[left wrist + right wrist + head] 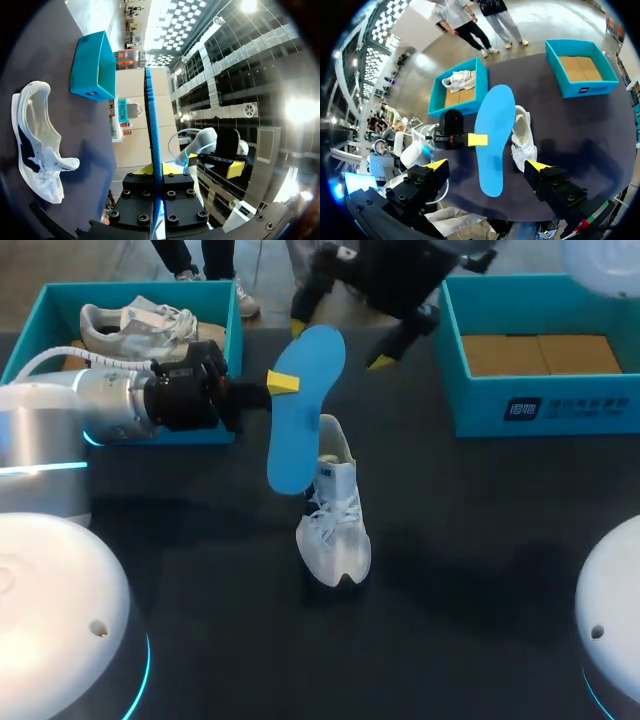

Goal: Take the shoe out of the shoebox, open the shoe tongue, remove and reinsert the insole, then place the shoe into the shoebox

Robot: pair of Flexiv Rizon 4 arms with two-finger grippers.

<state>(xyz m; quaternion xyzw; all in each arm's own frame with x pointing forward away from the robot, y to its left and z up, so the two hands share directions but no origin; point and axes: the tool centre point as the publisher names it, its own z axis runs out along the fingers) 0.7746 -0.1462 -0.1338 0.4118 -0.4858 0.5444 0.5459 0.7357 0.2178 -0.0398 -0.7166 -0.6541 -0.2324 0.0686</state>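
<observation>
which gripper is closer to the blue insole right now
Left. The left gripper is shut on the blue insole; the right gripper is open and apart from it, facing its flat side.

Silver arm (105,405), black pincer (158,172), yellow tips (283,383)

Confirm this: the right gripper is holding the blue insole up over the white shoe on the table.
Wrong arm. The left gripper is holding the blue insole up over the white shoe on the table; the right gripper is open and empty. The head view shows it.
</observation>
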